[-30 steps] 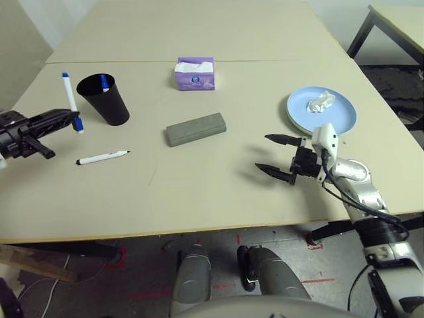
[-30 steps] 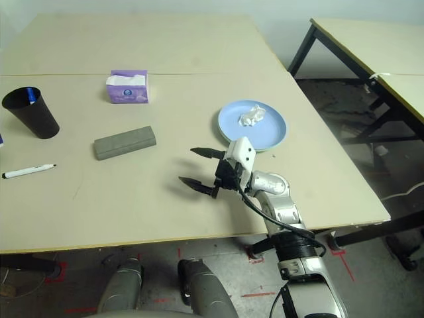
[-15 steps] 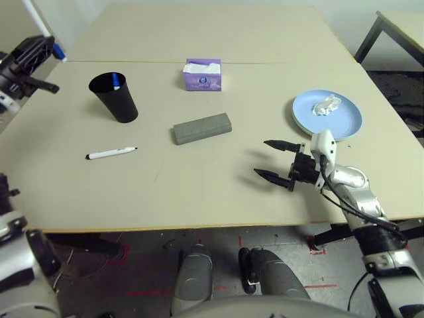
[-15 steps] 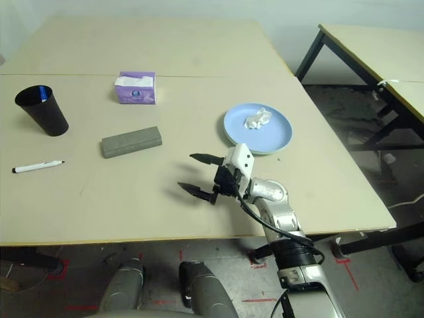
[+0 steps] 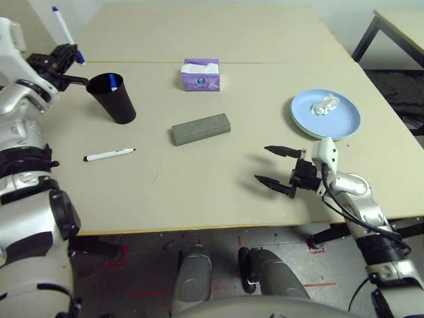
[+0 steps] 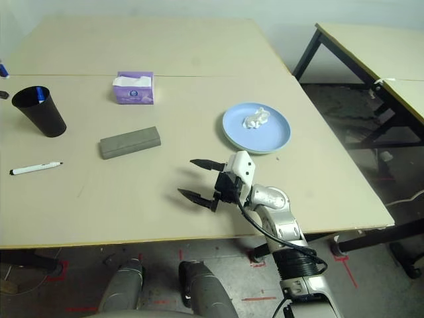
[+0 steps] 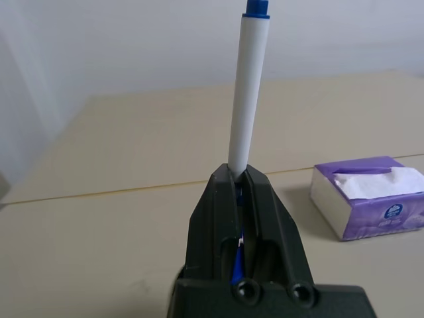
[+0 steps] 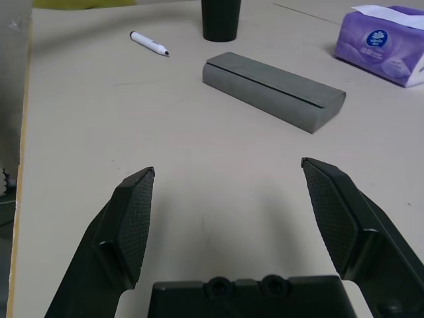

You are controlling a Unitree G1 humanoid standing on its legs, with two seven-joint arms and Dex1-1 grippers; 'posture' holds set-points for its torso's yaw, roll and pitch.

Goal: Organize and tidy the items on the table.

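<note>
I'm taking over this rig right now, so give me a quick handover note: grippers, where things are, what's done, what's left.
Left gripper: shut on a blue-capped pen, raised beside the cup.
Right gripper: open, empty, low over the table.
Cup already has one blue pen inside.
Tissue lies on the blue plate.
Case is mid-table, closed.
Left: drop the held pen in the cup, then the black-tipped pen lying on the table.

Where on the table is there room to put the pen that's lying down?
Bare room: the near table strip between the pen and right gripper, and the far side behind the tissue box. Crowded: around the black cup and grey case.
</note>
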